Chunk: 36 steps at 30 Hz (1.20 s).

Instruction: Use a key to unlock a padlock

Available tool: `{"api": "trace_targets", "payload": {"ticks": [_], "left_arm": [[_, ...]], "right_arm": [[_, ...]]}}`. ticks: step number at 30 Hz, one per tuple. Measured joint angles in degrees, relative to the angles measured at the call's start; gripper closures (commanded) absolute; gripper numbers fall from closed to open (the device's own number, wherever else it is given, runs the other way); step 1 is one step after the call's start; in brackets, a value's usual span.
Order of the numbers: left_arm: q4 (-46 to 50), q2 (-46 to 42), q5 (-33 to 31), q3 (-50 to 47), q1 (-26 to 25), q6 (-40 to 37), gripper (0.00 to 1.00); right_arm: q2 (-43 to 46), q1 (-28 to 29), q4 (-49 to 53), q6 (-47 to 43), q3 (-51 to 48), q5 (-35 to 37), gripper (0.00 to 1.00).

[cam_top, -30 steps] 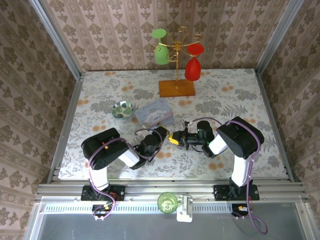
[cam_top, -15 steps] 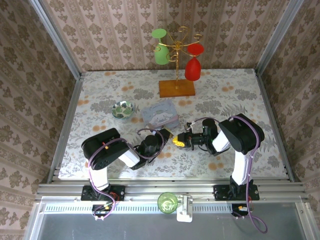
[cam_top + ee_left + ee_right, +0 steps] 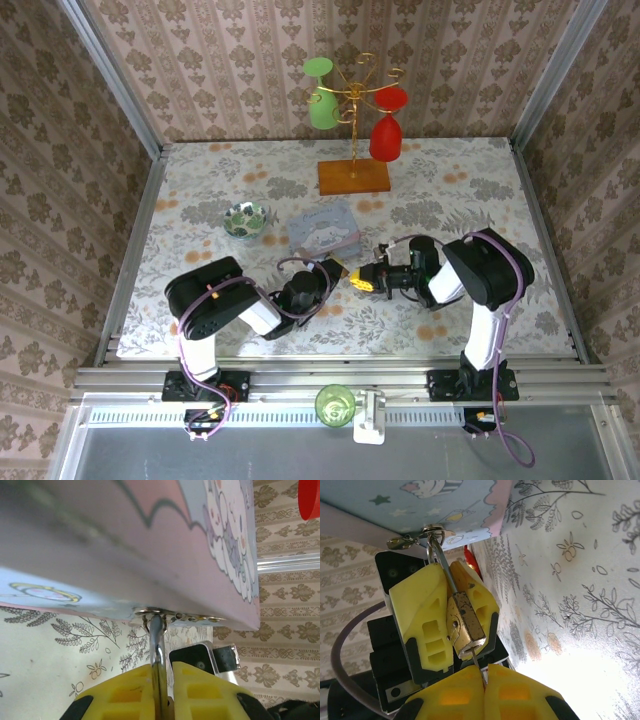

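One small brass padlock (image 3: 465, 622), blocky body, thin steel shackle (image 3: 442, 562) through pale blue tin's (image 3: 395, 500) hasp (image 3: 437, 530) | long axis hasp-to-right, keyway facing right fingers (image 3: 455, 695) | left fingers (image 3: 125, 690) clamped on padlock | right fingers pinching thin key (image 3: 479, 669)

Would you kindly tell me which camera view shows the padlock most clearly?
The right wrist view: the padlock shows brass body and shackle, held in the left gripper. The left wrist view shows its shackle; top external, a tiny speck.
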<state>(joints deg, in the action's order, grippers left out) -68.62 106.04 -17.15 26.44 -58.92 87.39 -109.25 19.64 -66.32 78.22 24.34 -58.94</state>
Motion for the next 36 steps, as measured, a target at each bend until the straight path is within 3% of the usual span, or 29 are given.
{"api": "trace_targets", "payload": {"ticks": [5, 21, 32, 36], "left_arm": [[0.68, 0.04, -1.88, 0.02, -0.04, -0.42, 1.00], [3.52, -0.85, -2.45, 1.14, -0.07, -0.55, 1.00], [3.04, -1.68, -5.66, 2.93, 0.48, 1.66, 1.00], [2.64, -1.90, -5.07, 2.93, 0.50, 2.64, 1.00]], "right_arm": [[-1.27, 1.95, -3.76, 1.95, -0.61, 4.44, 1.00], [-3.21, 1.20, -6.75, 3.52, 0.37, 2.14, 1.00], [0.81, 1.25, -4.44, 3.76, 1.90, 4.37, 1.00], [5.73, 1.01, 5.62, -1.86, 2.62, 4.59, 1.00]]}}
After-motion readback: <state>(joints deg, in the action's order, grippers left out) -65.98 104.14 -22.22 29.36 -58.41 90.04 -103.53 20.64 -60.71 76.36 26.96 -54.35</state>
